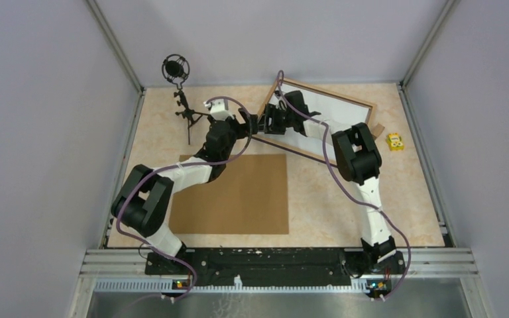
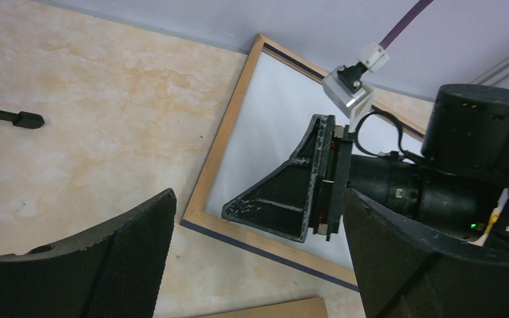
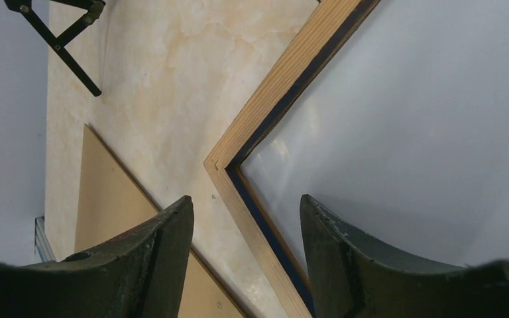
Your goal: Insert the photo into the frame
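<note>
- The marbled beige table point(image 1: 344, 199) carries the lot, both arms reaching out from its near edge toward the far one.
- A plain brown backing board point(image 1: 238, 195) lies flat toward the near edge, a touch left of centre, with the left arm crossing above its far left corner.
- There's the frame point(image 1: 331, 93), up by the far edge and right of centre, askew to the table's sides. It shows light wood on top and a dark blue inner lip.
- A pale, glossy sheet point(image 3: 404, 119) fills the frame's opening. Whether that is the photo lying face down, I cannot tell.
- The right gripper point(image 3: 245, 212) hangs over the frame's near left corner, jaws apart, one rail running through the gap between them. Contact with the wood can't be made out.
- The left gripper point(image 2: 258, 195) sits just beside it on the left, jaws spread wide and holding nothing, its camera looking straight at the right gripper's black finger.
- A black stand point(image 1: 179, 79) with a round head is planted in the far left corner.
- A small yellow object point(image 1: 394, 142) rests near the right edge, just beyond the frame.
</note>
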### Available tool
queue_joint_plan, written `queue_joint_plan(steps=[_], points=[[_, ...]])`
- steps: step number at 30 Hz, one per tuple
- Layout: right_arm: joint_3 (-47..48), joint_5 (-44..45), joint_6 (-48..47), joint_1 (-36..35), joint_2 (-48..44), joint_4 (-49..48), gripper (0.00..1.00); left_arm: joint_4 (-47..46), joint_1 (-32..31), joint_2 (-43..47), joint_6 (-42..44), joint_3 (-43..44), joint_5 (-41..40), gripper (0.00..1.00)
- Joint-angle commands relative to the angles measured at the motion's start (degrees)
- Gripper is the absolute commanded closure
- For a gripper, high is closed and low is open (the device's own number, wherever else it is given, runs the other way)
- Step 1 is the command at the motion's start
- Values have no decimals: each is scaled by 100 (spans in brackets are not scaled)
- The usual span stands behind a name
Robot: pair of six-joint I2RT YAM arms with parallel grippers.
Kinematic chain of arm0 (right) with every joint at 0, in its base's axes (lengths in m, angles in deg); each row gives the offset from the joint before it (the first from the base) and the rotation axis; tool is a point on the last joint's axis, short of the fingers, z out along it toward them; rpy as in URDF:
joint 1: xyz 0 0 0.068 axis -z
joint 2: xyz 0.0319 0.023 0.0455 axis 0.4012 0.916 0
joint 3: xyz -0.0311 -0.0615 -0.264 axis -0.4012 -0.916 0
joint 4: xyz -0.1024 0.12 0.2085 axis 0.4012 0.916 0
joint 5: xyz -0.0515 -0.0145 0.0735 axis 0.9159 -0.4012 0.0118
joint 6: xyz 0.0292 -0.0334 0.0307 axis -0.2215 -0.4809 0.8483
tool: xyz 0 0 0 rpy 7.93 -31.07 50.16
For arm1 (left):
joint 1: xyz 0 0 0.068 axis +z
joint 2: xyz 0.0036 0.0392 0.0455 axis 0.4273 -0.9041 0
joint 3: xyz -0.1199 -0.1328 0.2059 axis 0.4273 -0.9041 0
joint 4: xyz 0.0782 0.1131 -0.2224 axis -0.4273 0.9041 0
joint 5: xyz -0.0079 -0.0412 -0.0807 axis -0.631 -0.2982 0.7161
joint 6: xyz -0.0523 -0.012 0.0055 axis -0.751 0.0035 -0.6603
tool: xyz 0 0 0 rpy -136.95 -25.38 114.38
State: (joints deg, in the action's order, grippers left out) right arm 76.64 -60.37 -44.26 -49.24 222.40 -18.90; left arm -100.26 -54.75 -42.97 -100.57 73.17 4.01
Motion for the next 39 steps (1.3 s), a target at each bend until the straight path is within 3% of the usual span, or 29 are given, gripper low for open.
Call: queue_joint_plan(steps=[1, 10, 19, 25, 30, 33, 39], points=[[142, -79, 16, -131, 46, -47, 41, 69, 10, 647, -376, -69, 145, 3], [-194, -205, 143, -480, -129, -442, 41, 1563, 13, 1695, -1315, -241, 1286, 2], [-682, -288, 46, -663, -640, -456, 39, 3489, 10, 3352, -1197, -920, 1717, 2], [-985, 221, -558, -755, -1552, 414, 31, 4384, 8, 4270, -1124, -1460, 1870, 2], [-2720, 1178, -341, -755, -3182, 118, 16, 4386, 11, 4361, -1184, -2143, 2296, 2], [-4219, 1467, -39, -737, -4055, -326, 13, 4374, 1, 4053, -1256, -2314, 2623, 2], [-5585, 757, 347, -380, -4782, -1077, 11, 4054, -8, 3903, -1436, -2931, 2874, 2]])
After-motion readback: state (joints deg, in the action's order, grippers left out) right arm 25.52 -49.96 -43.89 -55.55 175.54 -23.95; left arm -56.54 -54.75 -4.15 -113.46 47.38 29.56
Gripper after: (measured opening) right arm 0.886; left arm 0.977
